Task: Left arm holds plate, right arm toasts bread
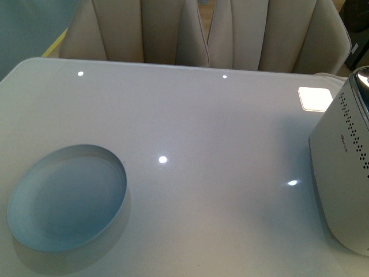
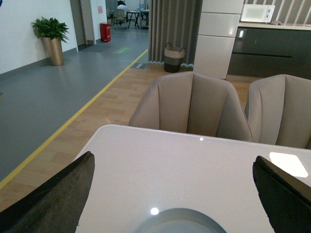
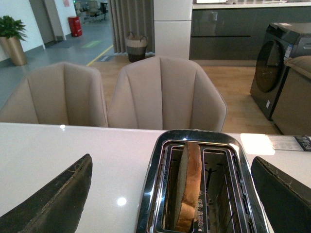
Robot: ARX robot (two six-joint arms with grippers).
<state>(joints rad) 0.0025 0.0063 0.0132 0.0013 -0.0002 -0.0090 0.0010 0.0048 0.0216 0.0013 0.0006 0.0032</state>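
Observation:
The pale blue plate (image 1: 67, 199) lies empty on the white table at the front left. Its far rim (image 2: 179, 213) shows low in the left wrist view, with my left gripper (image 2: 173, 156) open just above and behind it, fingers spread wide to either side and touching nothing. At the right edge of the table stands a white toaster (image 1: 345, 173) with a chrome top (image 3: 153, 190). The bread (image 3: 188, 183) stands upright in the slot nearer the table's middle. My right gripper (image 3: 172, 158) hangs open above the toaster, holding nothing. Neither arm shows in the front view.
The glossy table (image 1: 202, 127) reflects ceiling lights. A bright white square (image 1: 315, 98) lies near the far right corner, behind the toaster. Beige chairs (image 1: 190, 32) stand along the far edge. The toaster's second slot (image 3: 223, 194) holds nothing.

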